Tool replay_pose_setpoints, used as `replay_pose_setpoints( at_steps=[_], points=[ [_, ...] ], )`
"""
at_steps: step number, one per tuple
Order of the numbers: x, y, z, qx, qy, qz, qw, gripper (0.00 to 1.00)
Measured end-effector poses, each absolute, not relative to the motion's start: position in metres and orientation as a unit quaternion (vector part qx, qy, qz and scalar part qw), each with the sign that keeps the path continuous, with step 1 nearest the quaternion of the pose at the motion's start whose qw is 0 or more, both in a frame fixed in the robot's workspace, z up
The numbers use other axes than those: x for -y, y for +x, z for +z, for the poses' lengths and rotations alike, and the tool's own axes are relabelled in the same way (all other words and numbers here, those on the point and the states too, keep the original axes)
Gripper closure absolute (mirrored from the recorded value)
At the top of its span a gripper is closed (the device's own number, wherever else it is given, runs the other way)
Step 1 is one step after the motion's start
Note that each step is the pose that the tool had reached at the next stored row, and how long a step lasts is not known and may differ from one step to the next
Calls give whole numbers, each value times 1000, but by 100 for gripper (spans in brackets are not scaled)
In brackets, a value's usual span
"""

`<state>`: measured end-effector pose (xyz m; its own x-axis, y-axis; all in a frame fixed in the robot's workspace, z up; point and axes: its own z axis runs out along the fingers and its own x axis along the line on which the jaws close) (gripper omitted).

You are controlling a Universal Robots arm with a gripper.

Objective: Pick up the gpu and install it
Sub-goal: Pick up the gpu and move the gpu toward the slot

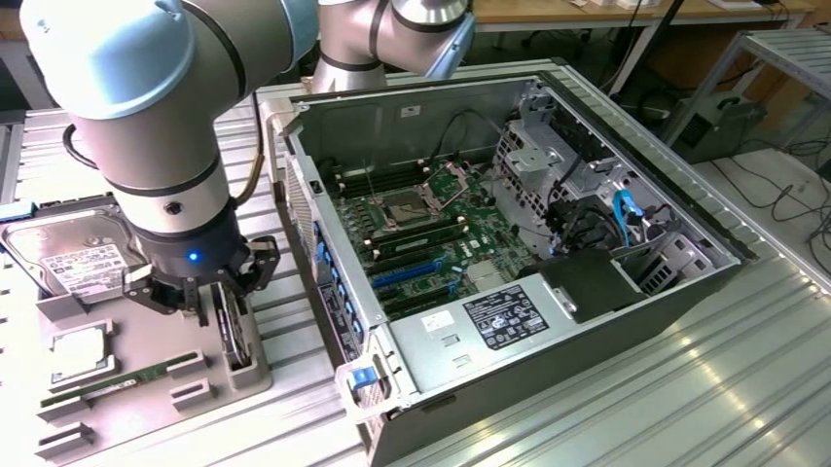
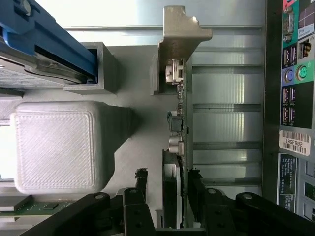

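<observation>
The robot's black gripper [image 1: 214, 313] straddles the gpu [image 2: 175, 132], a thin dark card with a silver metal bracket, standing on edge between parted fingers [image 2: 141, 179] that do not yet pinch it. One finger sits nearer, so an uneven squeeze could tilt the card in its grey plastic holder [image 2: 142, 98].

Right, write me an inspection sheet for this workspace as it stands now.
Surface: ribbed metal table, carrying a grey tray and an open computer case.
Job's things: graphics card standing on edge in a tray slot, not in the case.
Clutter: hard drive, processor and memory stick on the tray.
Grippers: gripper down over the card, jaws open, one each side of it.
Cables: blue cable inside the case; loose cables beyond the table.
Surroundings: wooden desk behind.
</observation>
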<state>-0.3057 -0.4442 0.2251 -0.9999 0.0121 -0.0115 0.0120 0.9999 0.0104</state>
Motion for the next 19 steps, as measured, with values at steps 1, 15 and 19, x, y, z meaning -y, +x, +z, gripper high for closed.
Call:
replay_pose_setpoints(
  at_steps=[1,15,19],
  points=[
    [444,-306,225,-1000,6,5,6,55],
    [444,-305,225,-1000,6,5,6,73],
    [444,-305,226,-1000,6,5,6,73]
  ],
)
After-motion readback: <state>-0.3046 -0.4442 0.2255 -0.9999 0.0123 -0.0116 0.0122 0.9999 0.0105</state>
